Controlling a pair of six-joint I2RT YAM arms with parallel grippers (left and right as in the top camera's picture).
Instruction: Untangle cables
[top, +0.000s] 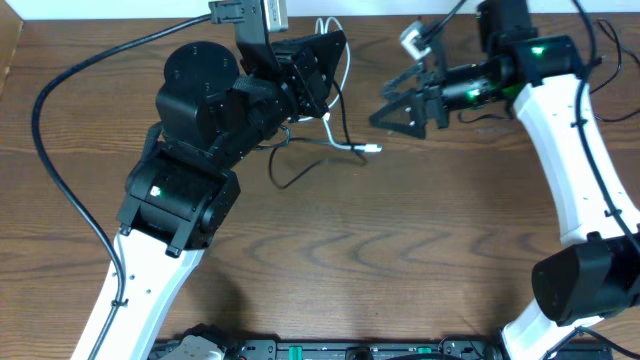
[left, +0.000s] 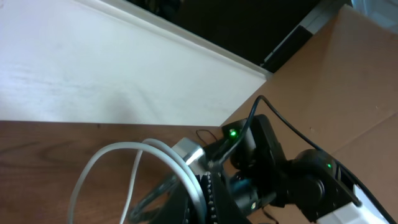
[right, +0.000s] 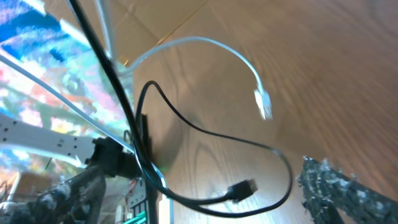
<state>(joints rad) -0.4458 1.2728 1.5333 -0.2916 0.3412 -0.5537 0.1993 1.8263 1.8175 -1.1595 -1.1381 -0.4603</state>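
Note:
In the overhead view my left gripper (top: 318, 62) is raised at the back centre, shut on a white cable (top: 343, 75). That cable loops above the fingers and hangs over the table, ending in a small plug (top: 372, 150). A thin black cable (top: 285, 172) hangs from the same bundle and curls above the wood. The left wrist view shows the white cable (left: 118, 163) looping past the toothed finger (left: 219, 198). My right gripper (top: 392, 112) stands open just right of the plug, holding nothing. Its wrist view shows the white plug (right: 263, 103) and a black plug (right: 242, 186).
The wooden table (top: 400, 250) spreads in front of both arms. A thick black arm cable (top: 60, 170) arcs along the left side. A white wall and a cardboard panel (left: 373, 74) stand behind the table.

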